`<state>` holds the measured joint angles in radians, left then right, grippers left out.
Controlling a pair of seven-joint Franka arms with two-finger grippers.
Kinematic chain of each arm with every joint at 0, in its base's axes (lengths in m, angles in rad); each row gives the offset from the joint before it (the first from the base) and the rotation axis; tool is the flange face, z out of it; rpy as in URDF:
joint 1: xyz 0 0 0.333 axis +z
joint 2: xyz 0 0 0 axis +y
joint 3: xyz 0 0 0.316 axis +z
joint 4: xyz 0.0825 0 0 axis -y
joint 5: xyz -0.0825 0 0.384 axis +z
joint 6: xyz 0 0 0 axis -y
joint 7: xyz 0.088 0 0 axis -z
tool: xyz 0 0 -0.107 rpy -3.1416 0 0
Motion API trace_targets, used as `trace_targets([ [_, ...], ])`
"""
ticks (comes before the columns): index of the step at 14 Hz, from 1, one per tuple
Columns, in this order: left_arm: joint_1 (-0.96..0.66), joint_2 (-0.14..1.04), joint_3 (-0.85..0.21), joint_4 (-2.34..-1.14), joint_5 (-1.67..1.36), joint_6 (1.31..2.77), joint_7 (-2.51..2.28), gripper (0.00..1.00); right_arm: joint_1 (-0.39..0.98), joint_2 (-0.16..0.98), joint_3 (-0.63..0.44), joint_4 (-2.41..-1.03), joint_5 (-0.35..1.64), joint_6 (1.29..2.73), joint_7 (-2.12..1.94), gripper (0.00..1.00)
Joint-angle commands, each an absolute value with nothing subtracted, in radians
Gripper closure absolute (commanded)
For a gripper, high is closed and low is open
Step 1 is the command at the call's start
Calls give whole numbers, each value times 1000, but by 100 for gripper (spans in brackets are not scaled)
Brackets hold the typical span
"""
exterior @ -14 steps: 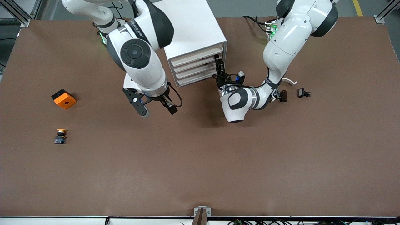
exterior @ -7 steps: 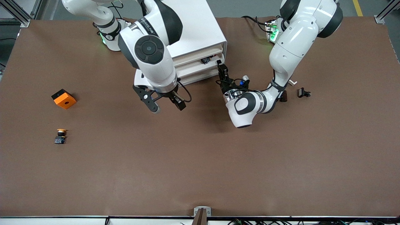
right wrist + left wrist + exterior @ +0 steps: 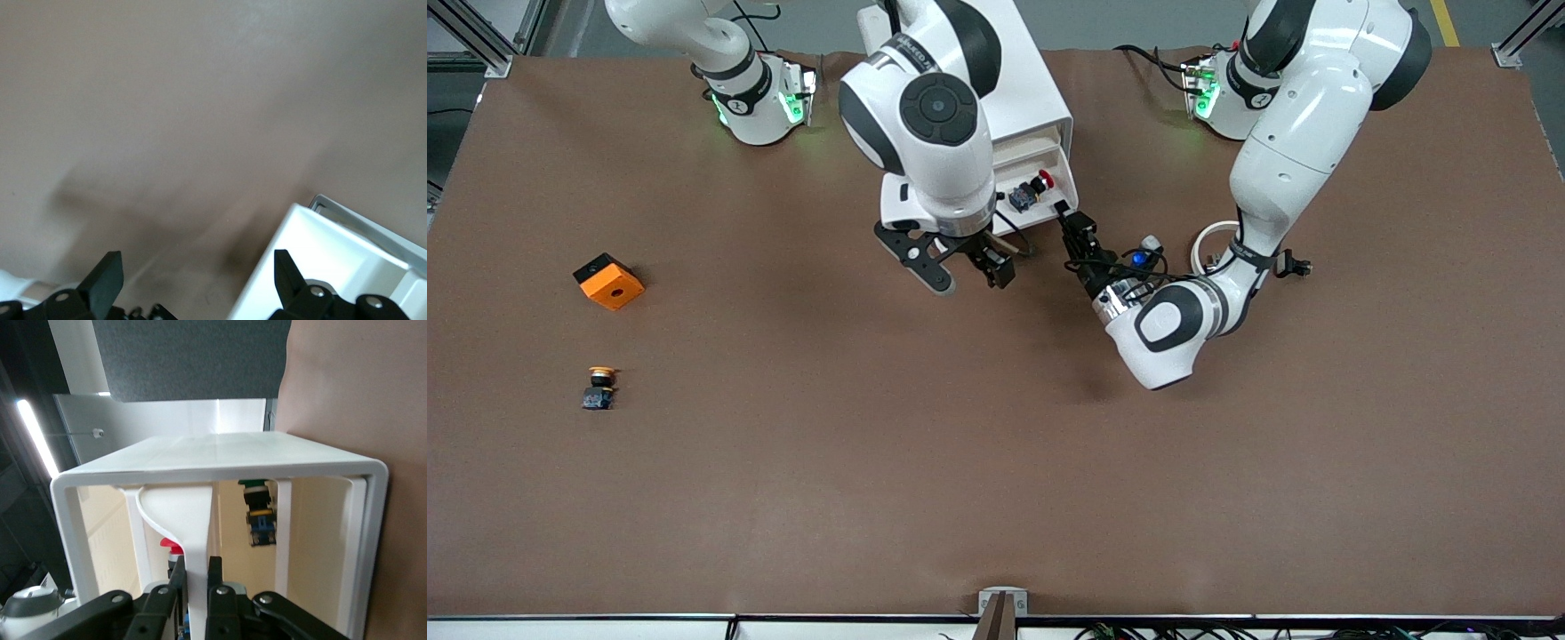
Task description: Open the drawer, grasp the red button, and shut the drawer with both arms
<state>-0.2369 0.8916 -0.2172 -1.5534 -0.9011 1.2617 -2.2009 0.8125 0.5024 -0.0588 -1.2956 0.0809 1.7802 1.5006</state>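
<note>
My right gripper [image 3: 960, 269] hangs spread and empty at frame centre, just over the drawer [image 3: 1049, 191] front. The drawer is out — red button [image 3: 1032, 189] lies inside, ungrabbed. My left gripper [image 3: 1074, 229] pinches the drawer handle [image 3: 193, 540]. Grabbing and closing remain.

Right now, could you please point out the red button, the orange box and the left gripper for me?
red button [image 3: 1034, 187], front view, on its body in the open drawer.
orange box [image 3: 609, 281], front view, on its top face.
left gripper [image 3: 1069, 217], front view, between its fingers at the drawer front.
</note>
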Motion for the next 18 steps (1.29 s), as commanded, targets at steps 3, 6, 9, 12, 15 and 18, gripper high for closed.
trace_targets([
  [3,-206,873,-218,-1529,-945,1292,-2217,92,870,522,-68,-1267,83,1804,1551,0],
  [6,-192,876,-218,-1529,-943,1292,-2217,91,908,554,-69,-1267,74,1838,1559,0],
  [9,-192,882,-218,-1531,-939,1293,-2215,89,951,586,-72,-1267,69,1841,1560,0],
  [12,-193,888,-216,-1531,-933,1293,-2209,81,976,603,-71,-1270,69,1838,1557,0],
  [15,-195,893,-216,-1531,-920,1293,-2207,15,999,604,-71,-1273,74,1832,1552,0],
  [18,-198,891,-218,-1531,-908,1292,-2203,0,1002,606,-69,-1281,83,1813,1554,0],
])
